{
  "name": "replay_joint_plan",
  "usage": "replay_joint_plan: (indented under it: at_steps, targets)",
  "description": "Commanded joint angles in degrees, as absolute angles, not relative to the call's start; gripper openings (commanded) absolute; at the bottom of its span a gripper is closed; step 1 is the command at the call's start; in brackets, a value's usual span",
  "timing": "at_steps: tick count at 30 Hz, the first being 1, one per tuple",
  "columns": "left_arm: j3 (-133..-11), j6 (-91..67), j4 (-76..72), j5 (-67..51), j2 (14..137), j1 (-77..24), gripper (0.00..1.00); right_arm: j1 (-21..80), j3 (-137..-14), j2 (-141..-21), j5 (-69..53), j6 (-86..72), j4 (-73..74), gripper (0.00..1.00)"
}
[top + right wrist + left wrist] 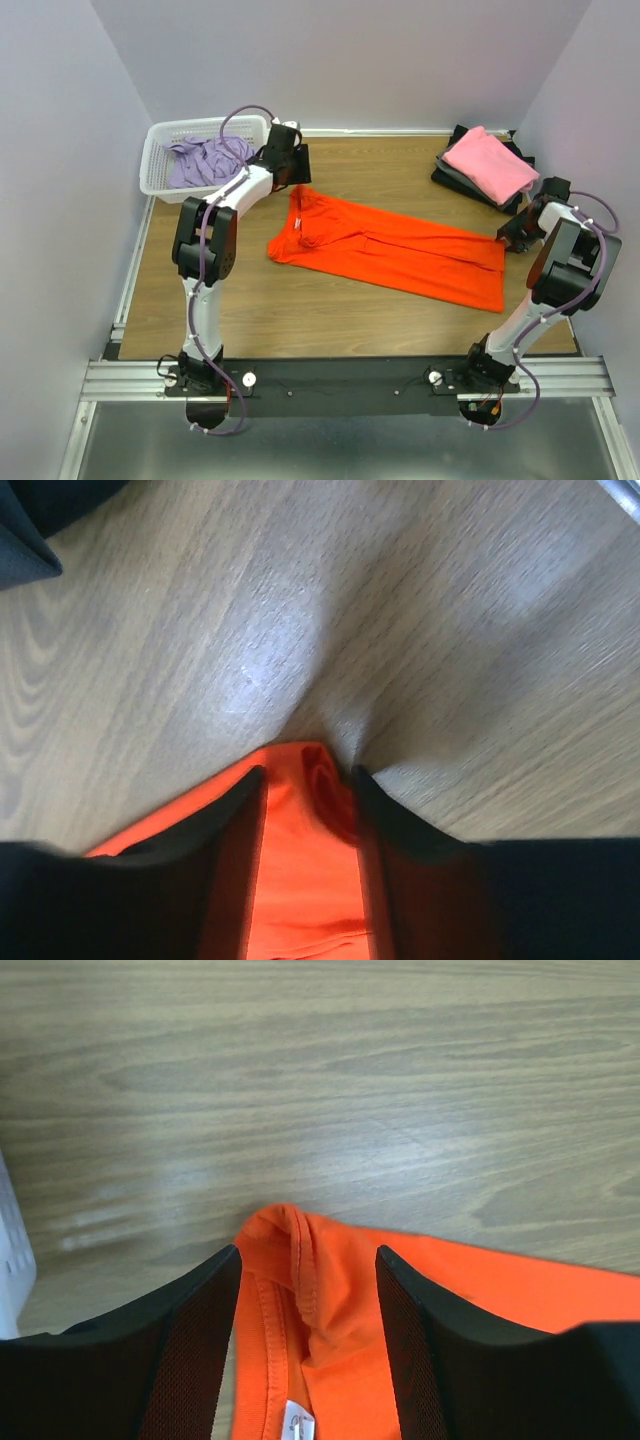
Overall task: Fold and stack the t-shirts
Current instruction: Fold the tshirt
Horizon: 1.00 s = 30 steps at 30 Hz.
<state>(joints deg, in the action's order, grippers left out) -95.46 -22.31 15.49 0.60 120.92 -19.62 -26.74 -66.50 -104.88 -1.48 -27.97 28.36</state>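
The bright orange t-shirt (400, 250) lies folded in a long strip across the middle of the table. My left gripper (296, 186) is at its far left corner by the collar; in the left wrist view my left gripper (308, 1260) is open, with the collar seam and tag of the orange shirt (340, 1300) between the jaws. My right gripper (505, 240) is at the strip's right end; in the right wrist view my right gripper (308, 775) is open astride the orange corner (300, 860). A pink t-shirt (490, 165) lies folded on dark folded shirts (462, 176) at the back right.
A white lattice basket (152, 165) at the back left holds a crumpled lavender t-shirt (205, 160); its edge shows in the left wrist view (10, 1260). The dark stack's corner (20, 540) shows in the right wrist view. Grey walls enclose the table on three sides.
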Motion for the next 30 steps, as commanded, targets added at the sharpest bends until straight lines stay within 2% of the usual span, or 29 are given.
replay_joint_plan:
  at_steps: [1, 3, 9, 17, 23, 30]
  targets:
    - [-98.08, -19.34, 17.31, -1.23, 117.16, -20.56, 0.65, -27.25, -67.59, -103.01, -3.51, -27.33, 29.36, 0.58]
    - [-97.30, -18.55, 17.40, -0.44, 114.97, -21.88, 0.68, -27.33, -67.67, -101.96, -3.78, -27.25, 29.44, 0.65]
    - [-92.65, -17.50, 14.43, -0.96, 109.61, -25.83, 0.70, -27.25, -67.24, -97.92, -3.34, -27.42, 29.44, 0.70]
    - [-90.53, -16.43, 12.92, -4.31, 112.84, -31.63, 0.69, -27.25, -63.73, -93.00, -5.27, -27.95, 29.09, 0.70]
    - [-92.28, -17.83, 15.71, -5.89, 116.10, -32.26, 0.65, -27.25, -60.30, -90.71, -6.77, -27.95, 28.92, 0.70]
    - [-90.17, -17.84, 18.01, -6.68, 117.94, -33.13, 0.65, -27.25, -57.40, -89.03, -7.29, -27.60, 28.65, 0.70]
